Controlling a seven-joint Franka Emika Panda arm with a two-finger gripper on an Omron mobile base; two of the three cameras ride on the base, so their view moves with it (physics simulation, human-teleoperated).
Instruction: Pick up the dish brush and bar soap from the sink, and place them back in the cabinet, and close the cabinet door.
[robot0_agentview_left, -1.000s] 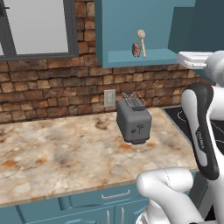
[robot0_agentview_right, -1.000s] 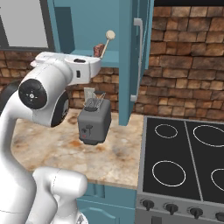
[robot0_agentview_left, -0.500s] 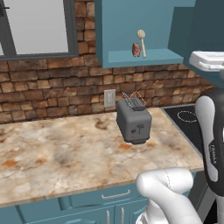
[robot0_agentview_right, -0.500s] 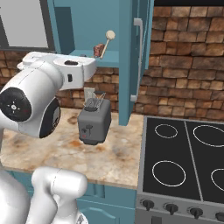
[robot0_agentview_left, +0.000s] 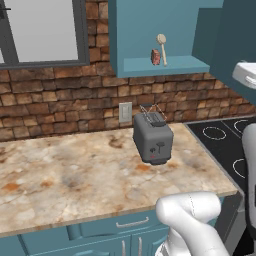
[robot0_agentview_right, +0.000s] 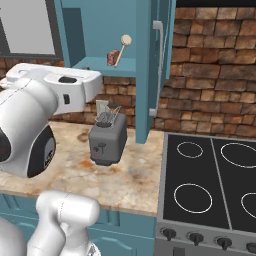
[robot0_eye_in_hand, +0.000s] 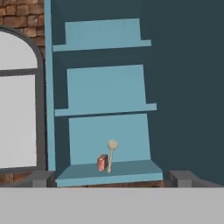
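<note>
The dish brush (robot0_agentview_left: 161, 47) leans upright on the shelf floor of the open cabinet (robot0_agentview_left: 170, 64), its cream head up. The bar soap (robot0_agentview_left: 155, 57) stands just left of it, close beside the handle. From the right base view, the brush (robot0_agentview_right: 122, 47) and soap (robot0_agentview_right: 112, 58) sit the same way. The cabinet door (robot0_agentview_right: 150, 75) stands swung out, seen edge-on. My gripper (robot0_eye_in_hand: 111, 178) is open and empty, well back from the cabinet, facing the brush (robot0_eye_in_hand: 111, 153) and soap (robot0_eye_in_hand: 102, 163). The door (robot0_eye_in_hand: 188, 87) spreads to the right. The sink is out of view.
A grey toaster (robot0_agentview_left: 152, 137) stands on the marbled counter (robot0_agentview_left: 75, 175) below the cabinet. A black stove top (robot0_agentview_right: 210, 185) lies to the right. A window (robot0_agentview_left: 42, 30) is at upper left. Two higher cabinet shelves (robot0_eye_in_hand: 105, 41) are bare.
My arm has swung back toward the base and my hand has drifted right in the left base view. Brush, soap and door have not moved. The gripper stays open.
</note>
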